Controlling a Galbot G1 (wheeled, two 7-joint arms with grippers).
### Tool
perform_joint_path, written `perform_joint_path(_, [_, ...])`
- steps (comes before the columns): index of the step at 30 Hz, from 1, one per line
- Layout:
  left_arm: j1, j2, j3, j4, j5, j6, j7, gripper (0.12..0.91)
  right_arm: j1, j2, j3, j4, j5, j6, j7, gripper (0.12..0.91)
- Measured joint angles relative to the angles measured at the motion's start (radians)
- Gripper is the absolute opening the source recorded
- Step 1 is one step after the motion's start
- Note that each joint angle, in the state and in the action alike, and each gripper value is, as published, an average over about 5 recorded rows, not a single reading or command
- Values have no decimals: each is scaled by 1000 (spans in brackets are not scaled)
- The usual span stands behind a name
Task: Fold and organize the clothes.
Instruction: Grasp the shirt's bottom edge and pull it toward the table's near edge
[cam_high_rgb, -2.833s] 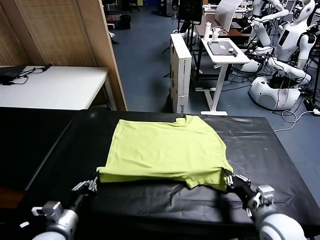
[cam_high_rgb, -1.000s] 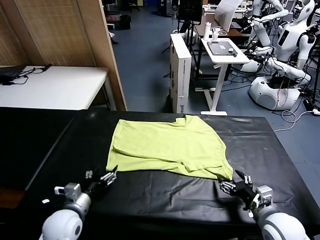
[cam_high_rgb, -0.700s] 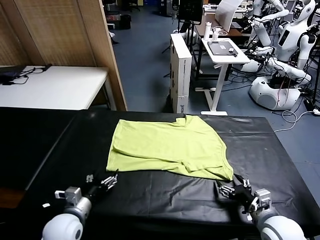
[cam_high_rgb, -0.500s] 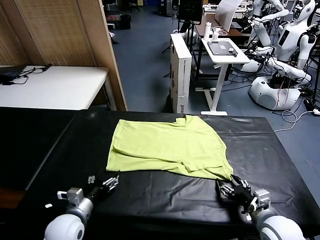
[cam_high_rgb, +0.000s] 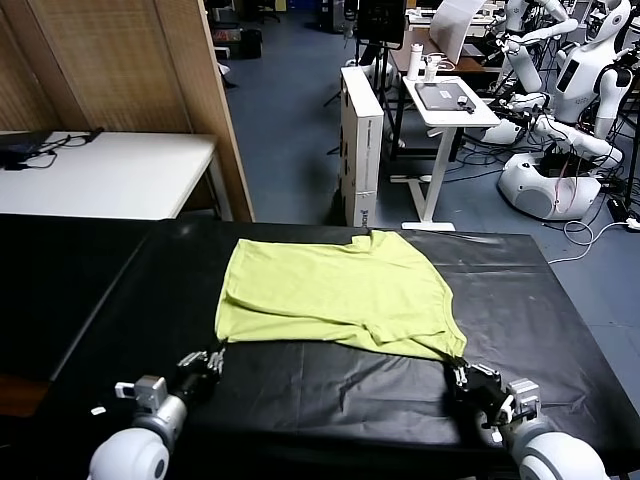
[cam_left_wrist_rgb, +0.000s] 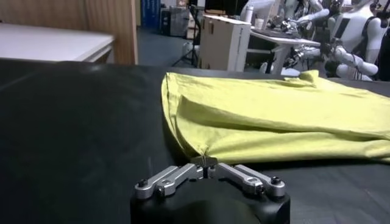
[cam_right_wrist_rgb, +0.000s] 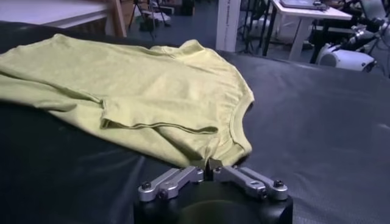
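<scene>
The clothes are one lime yellow-green T-shirt (cam_high_rgb: 335, 295) lying folded on the black table (cam_high_rgb: 540, 300). Its folded edge faces me. My left gripper (cam_high_rgb: 207, 362) sits at the shirt's near left corner. In the left wrist view the shirt (cam_left_wrist_rgb: 274, 115) spreads ahead and my left gripper (cam_left_wrist_rgb: 205, 163) is shut, pinching that corner's tip. My right gripper (cam_high_rgb: 462, 378) sits at the near right corner. In the right wrist view the shirt (cam_right_wrist_rgb: 134, 91) lies ahead and my right gripper (cam_right_wrist_rgb: 212, 164) is shut on a tuck of cloth beside its collar. No print shows.
A white table (cam_high_rgb: 100, 170) and a wooden partition (cam_high_rgb: 120, 60) stand beyond the black table's far left. A tall white box (cam_high_rgb: 362, 140), a white desk (cam_high_rgb: 450, 100) and other robots (cam_high_rgb: 570, 110) stand beyond its far edge.
Both grippers went from open to shut, each closing on a near corner of the shirt. They shifted only slightly along the table; the shirt lies as before.
</scene>
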Motion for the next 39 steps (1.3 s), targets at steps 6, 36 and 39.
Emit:
perform_joint_path(6, [64, 26, -28, -57, 7, 17, -8, 145, -31, -75, 26, 38, 39, -63, 15, 141])
perform_joint_path(36, [306, 37, -93, -213, 22, 53, -27, 509, -160, -179, 118, 176, 155, -179, 53, 778])
perform_joint_path(39, [316, 36, -98, -223, 22, 61, -30, 697, -170, -185, 141, 197, 187, -179, 53, 883])
